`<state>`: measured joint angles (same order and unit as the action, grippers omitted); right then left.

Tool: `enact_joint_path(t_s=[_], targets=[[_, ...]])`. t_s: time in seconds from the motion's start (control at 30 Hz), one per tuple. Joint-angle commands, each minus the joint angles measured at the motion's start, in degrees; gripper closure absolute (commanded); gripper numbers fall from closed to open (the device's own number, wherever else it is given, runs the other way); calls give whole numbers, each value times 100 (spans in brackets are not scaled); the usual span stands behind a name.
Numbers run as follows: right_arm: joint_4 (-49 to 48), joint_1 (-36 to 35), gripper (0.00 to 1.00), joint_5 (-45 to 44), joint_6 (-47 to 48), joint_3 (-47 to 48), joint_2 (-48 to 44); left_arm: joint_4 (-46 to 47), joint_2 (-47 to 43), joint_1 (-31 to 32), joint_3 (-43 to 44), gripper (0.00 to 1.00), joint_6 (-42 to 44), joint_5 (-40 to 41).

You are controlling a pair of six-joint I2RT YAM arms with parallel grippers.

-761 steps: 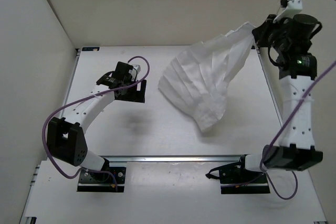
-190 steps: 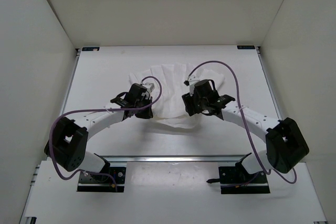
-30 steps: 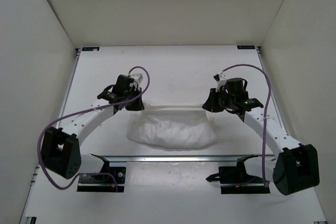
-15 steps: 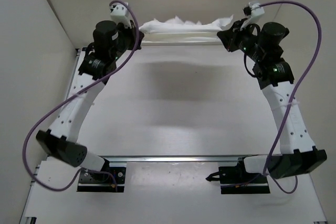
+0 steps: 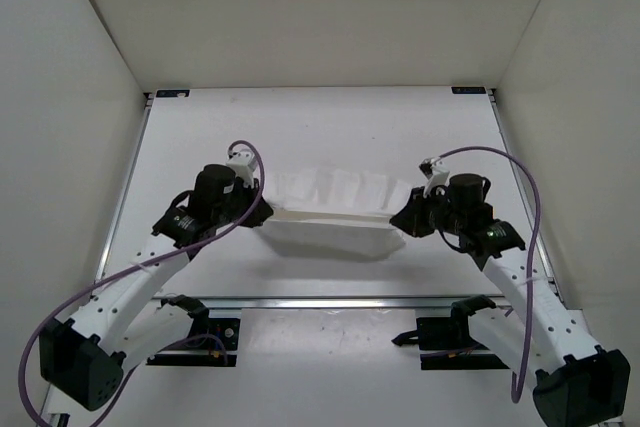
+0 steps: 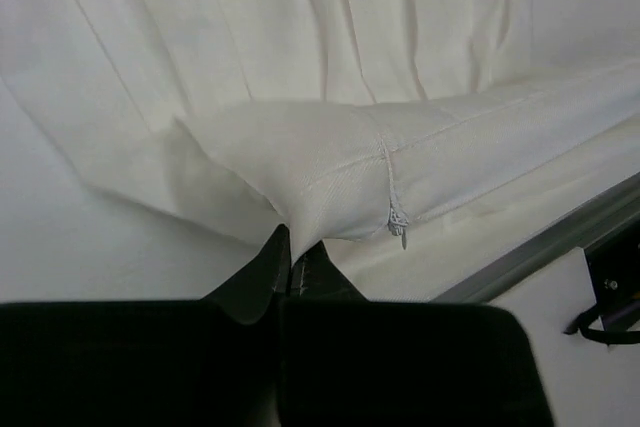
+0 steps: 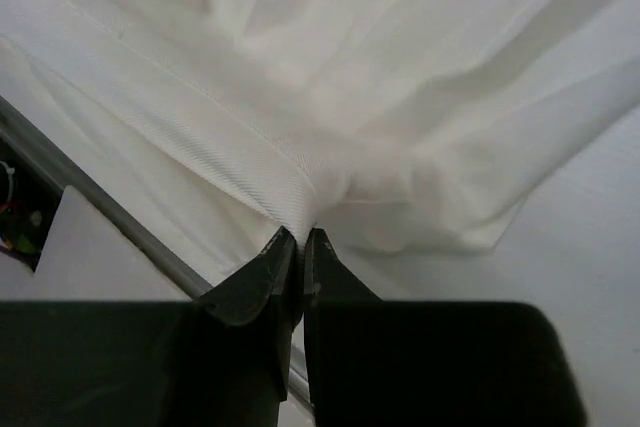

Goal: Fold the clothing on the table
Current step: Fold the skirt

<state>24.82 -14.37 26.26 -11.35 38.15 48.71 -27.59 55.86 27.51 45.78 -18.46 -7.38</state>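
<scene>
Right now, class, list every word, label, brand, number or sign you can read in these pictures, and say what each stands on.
None: no readable writing shows on the clothing, the table, the left arm or the right arm.

The white pleated clothing (image 5: 335, 209) stretches sideways as a band over the table (image 5: 330, 127).

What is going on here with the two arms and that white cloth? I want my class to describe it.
Two robot arms are working on folding the clothing. The left fingers are shut on one end of its seamed edge and the right fingers on the other end. The fabric is stretched between them, low over the near half of the table. It looks doubled over, but the fold has not yet been laid flat and released.
</scene>
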Motion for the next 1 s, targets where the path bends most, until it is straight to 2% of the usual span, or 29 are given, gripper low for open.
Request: enact_joint_path(t_s=[0.0,0.07,0.2,0.27,0.4,0.5,0.6,0.67,0.7,0.77,0.8,0.87,0.9,0.97], targets=[[296,-38,100,-991,-217,-194,-493,-712,-637,-281,-174,100,-175,738],[42,-22,100,-895,-253,-203,-450,-739,-436,-316,-201,100,-184,651],[-337,276,100,-351,-87,-194,419,-643,671,-527,-17,100,-36,299],[-469,137,100,-262,-43,-194,893,-537,1127,-449,10,100,-26,289],[-583,13,100,-156,-122,-203,1369,-379,1375,-466,-34,100,-79,237],[-785,162,100,-69,-139,-90,1483,-326,1567,-728,175,100,44,245],[-602,549,100,-139,98,551,1912,-527,2260,-1027,1113,100,351,482],[-487,812,100,-253,457,1637,2254,-642,2778,-1133,2341,100,509,605],[-304,848,99,-357,563,2243,2501,-712,3156,-1134,2687,100,545,684],[-162,1032,100,-402,660,3306,2818,-905,3622,-1125,4273,100,598,729],[-101,1076,100,-402,661,3591,2976,-1036,3878,-1099,4673,100,641,842],[-100,1164,100,-551,713,4705,3127,-1134,4055,-924,6024,100,746,1132],[-109,1130,100,-700,731,5119,3075,-1108,4021,-844,6431,100,756,1255],[-179,1034,100,-1016,889,5421,2926,-741,3741,-756,6427,100,791,1440]])
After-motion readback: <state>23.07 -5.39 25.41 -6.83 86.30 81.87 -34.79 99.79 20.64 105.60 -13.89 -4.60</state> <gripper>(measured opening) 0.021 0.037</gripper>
